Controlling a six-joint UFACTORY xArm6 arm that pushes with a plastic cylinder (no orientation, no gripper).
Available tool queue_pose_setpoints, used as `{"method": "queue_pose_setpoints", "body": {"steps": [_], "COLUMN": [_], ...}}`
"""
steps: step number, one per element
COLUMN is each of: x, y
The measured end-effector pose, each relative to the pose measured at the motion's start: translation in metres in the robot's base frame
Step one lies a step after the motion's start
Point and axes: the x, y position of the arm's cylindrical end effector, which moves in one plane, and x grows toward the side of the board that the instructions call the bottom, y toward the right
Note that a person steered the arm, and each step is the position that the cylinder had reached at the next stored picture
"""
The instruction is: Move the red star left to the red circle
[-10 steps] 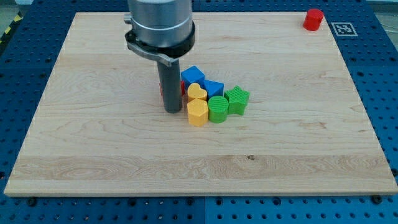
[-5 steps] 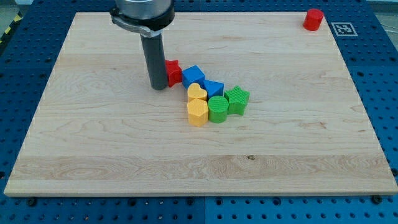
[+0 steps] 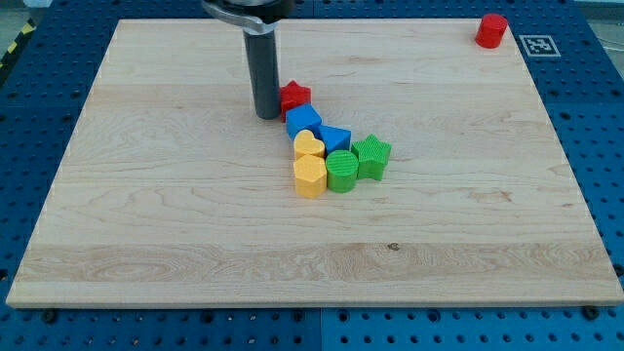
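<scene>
Nearest the bottom of the frame the worktop (image 3: 195, 253) is bare wood. Just above the centre sits a tight cluster: a yellow hexagon-like block (image 3: 309, 176) at the front, a green round block (image 3: 342, 170) touching it on the right, and a green star-like block (image 3: 372, 156) just beyond that. Behind them lie a yellow heart (image 3: 309, 145) and two blue blocks, one (image 3: 335, 138) to the right and one (image 3: 302, 121) further up; their exact shapes are hard to tell. They are packed together and play no part in the task.

Further up, at upper centre, the red star (image 3: 294, 96) stands just clear of the cluster's top, next to the upper blue block. My tip (image 3: 266, 114) is down on the wood just beside the star's left edge, touching or nearly so. That placement makes sense: the star has to travel right and up, so the push must come from its left and lower side. There is no gripper on this rod, so nothing is held; it can only shove.

Farthest off, at the upper right corner of the frame, the red circle (image 3: 491, 30) waits near the board's edge, well apart from the star. I judge most of the travel remains, and the star should end on the circle's left.
</scene>
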Motion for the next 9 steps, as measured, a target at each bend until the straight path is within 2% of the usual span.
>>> {"method": "queue_pose_setpoints", "body": {"steps": [3,6,9], "x": [-0.011,-0.011,-0.007], "y": [0.038,0.050,0.098]}}
